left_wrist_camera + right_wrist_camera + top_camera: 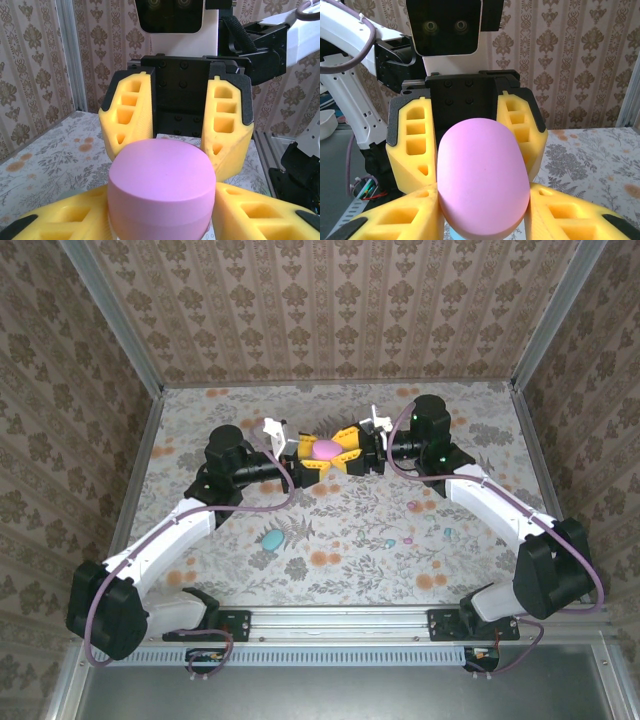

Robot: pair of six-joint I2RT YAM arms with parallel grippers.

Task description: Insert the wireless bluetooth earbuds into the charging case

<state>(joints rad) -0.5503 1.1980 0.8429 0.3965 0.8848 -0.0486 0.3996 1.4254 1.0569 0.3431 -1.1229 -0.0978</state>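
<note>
1. Top view gives me the layout. The left gripper [312, 456] and right gripper [343, 450] meet nose to nose mid-table, both on the pink charging case [326, 450].
2. Same view shows the loose parts. The earbuds [413, 505] are tiny pink and mint bits scattered on the table [480, 420], right of centre, beside the right arm's forearm. A mint egg-shaped case [271, 538] lies left of centre.
3. Left wrist view gives me contact detail. My own yellow fingers [60, 220] come in from the bottom and press on both flanks of the pink case. The right gripper's fingers stand behind it, one on each side.
4. That view also shows a seam running round the case low down. I cannot tell whether the lid is cracked open.
5. Right wrist view shows the rounded end of the case facing the camera. My own fingers [570, 215] touch it on both sides, and the left gripper's fingers flank it behind.
6. State: both grippers are partly closed, each clamped on the pink case.
7. The earbuds sit well apart from both grippers, nearer the arm bases.
</note>
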